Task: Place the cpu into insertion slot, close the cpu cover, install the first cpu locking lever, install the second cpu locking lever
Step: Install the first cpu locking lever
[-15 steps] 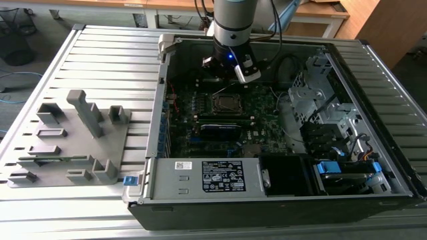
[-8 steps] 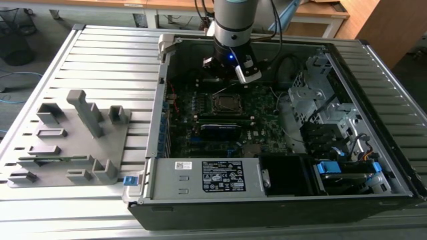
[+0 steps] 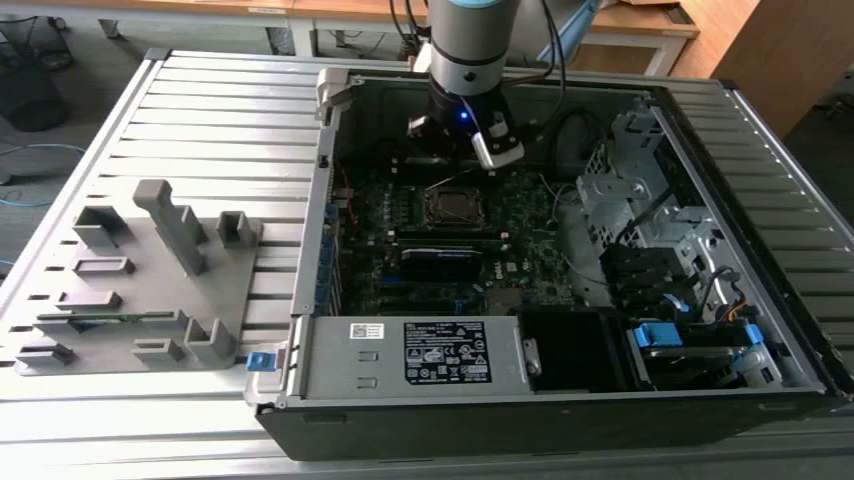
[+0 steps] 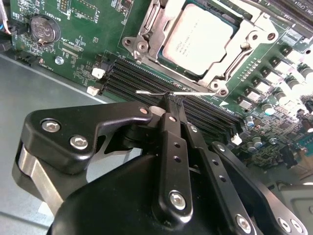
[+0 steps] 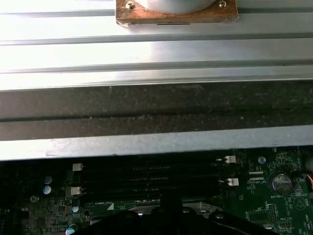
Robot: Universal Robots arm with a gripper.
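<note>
Silver-grey cpu (image 4: pixel 198 39) sits in the insertion slot (image 3: pixel 429 206), the cpu cover (image 4: pixel 254 36) folded down over it. The hand (image 4: pixel 171 102), fingers pressed together, meets a thin wire locking lever (image 4: pixel 151 92) lying along the slot's edge. The slot is just nearer than the hand in the exterior view.

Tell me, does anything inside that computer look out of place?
One thing: a thin wire locking lever juts out beside the cpu cover, at the pincer, seemingly not latched down. The cpu itself sits flat.
</note>
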